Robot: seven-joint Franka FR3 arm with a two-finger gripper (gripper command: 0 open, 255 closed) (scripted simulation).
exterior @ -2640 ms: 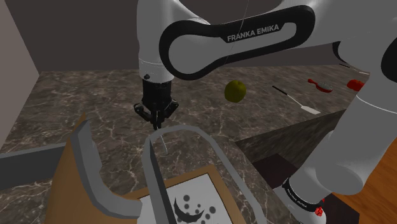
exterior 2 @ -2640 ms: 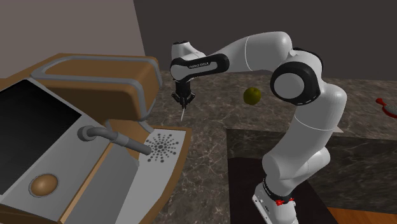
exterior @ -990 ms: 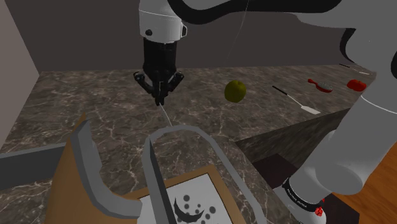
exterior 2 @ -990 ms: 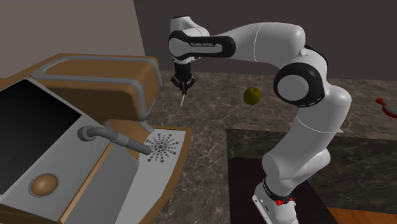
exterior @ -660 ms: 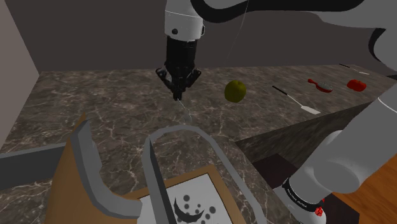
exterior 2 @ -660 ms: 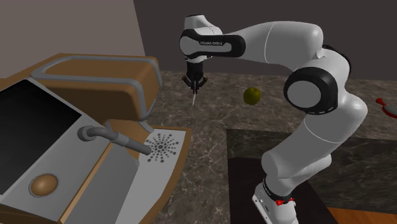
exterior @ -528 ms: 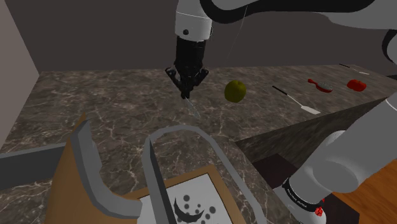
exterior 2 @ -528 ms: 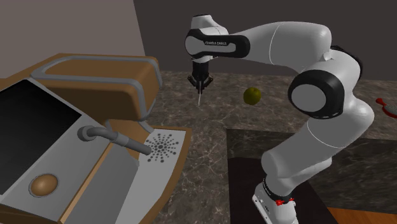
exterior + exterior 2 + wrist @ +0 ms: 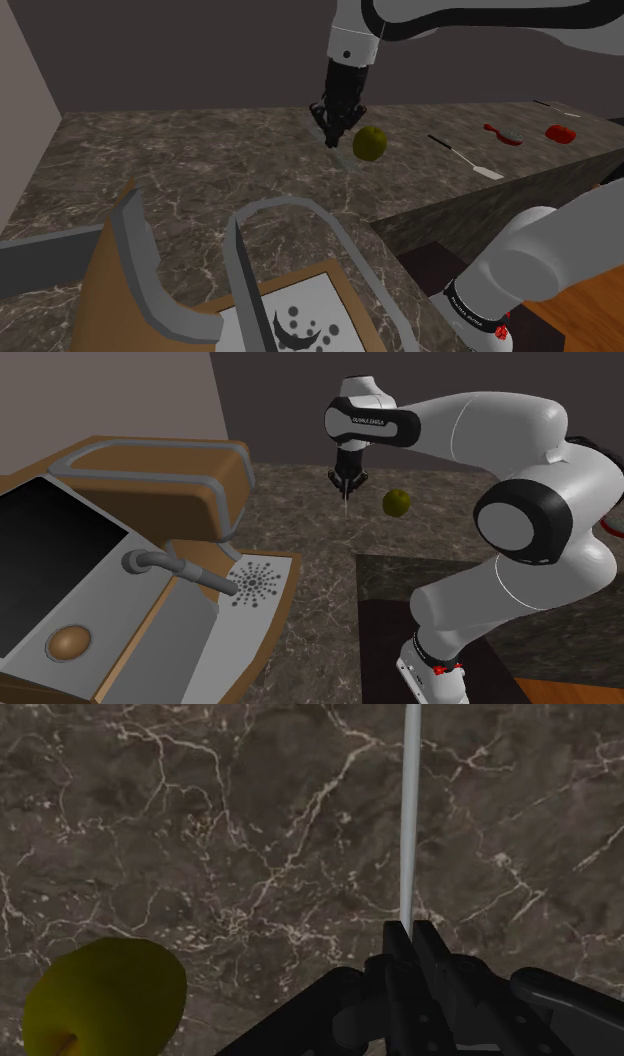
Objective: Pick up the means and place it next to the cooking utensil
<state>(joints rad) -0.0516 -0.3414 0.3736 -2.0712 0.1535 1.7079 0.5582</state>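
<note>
End effector (image 9: 333, 138) with rod (image 9: 408, 824) above open counter (image 9: 170, 165)

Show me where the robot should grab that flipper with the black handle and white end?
Grab the spatula by its thin black handle, coming straight down from above. It lies flat on the marble counter, so pinching across the narrow handle should fit; the flat white blade looks too wide. The gripper, shut on a thin white stick, must release that first.
</note>
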